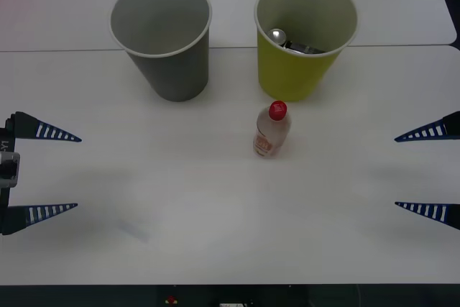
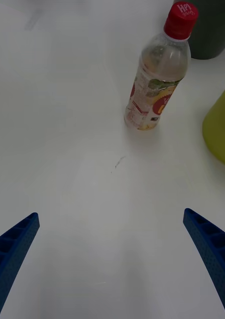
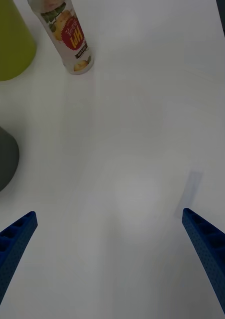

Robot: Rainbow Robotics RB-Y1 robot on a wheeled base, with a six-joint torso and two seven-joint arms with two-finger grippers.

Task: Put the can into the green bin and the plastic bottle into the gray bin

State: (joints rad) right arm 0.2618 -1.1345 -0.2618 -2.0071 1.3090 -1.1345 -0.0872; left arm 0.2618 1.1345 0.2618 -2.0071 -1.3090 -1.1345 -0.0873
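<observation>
Already the can (image 1: 287,41) lies inside the green bin (image 1: 298,70), which stands toward the far edge of the bench (image 1: 180,235) beside the gray bin (image 1: 172,70); the two bins are near each other but apart. The plastic bottle (image 1: 272,133) stands upright on the bench just in front of the green bin, red cap up, so by the look of it half the task is done and the bottle is what remains.

The left gripper (image 1: 43,172) hovers at the bench's left edge with its fingers spread wide and nothing between them. The right gripper (image 1: 428,170) sits at the right edge, equally wide and empty, well apart from the bottle.

The likely trouble lies in the bottle's position: it is tall, light and narrow, so an off-centre approach could topple it and send it rolling. It also stands so close to the green bin that a spread finger might nudge that bin. Carrying it to the gray bin means passing near the green bin's rim, where a low carry could catch.
</observation>
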